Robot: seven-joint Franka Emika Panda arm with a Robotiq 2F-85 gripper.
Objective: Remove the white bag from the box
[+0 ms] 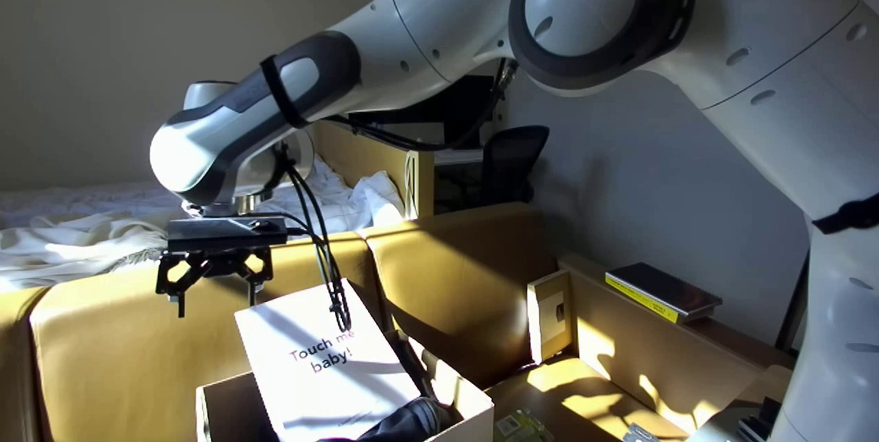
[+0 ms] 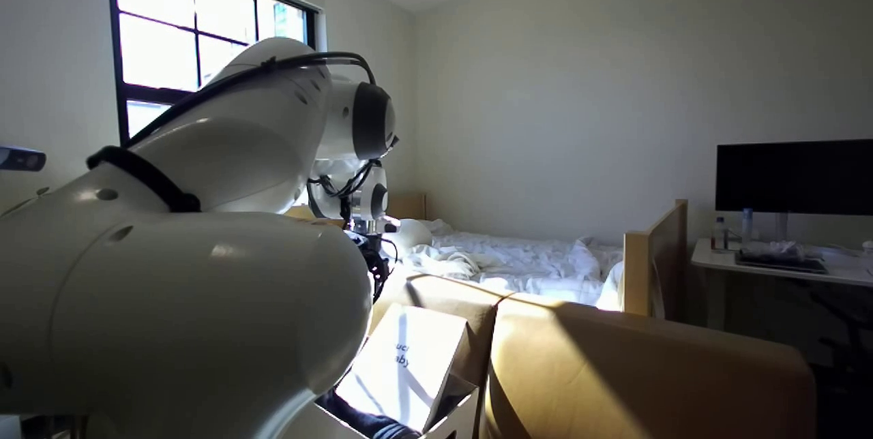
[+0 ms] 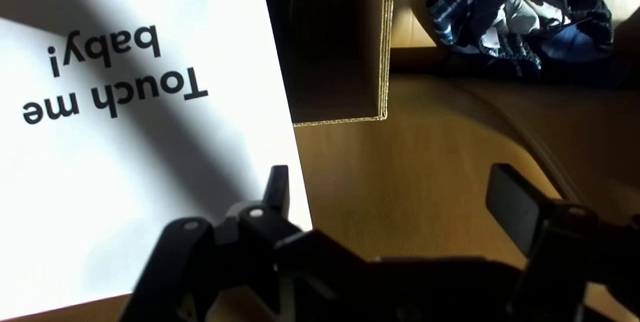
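Well, the gripper (image 1: 216, 301) hangs with its jaws spread far apart, gripping nothing; between them, in the wrist view, shows a patch of tan sofa (image 3: 390, 177). The white bag (image 1: 326, 366) is below the jaws and off to one side of them — tilted in the box (image 1: 474, 425), its lower end inside and its upper end sticking out past the rim, nearest the fingers (image 3: 280, 187). In the wrist view one finger overlaps the bag's edge, but I cannot tell whether the two touch; the other finger is well apart from it. Black lettering on the bag reads "Touch me baby!" Dark fabric (image 1: 408, 421) sits in the box by the bag's lower end, lower than the jaws and farther from them than the bag's top edge. One corner of the box shows beyond the gap between the jaws, and out past that corner lies a bundle of dark blue cloth (image 3: 525, 22). White bedding (image 1: 75, 243) spreads behind the jaws, and in an exterior view the arm (image 2: 204, 289) hides much of the gripper.
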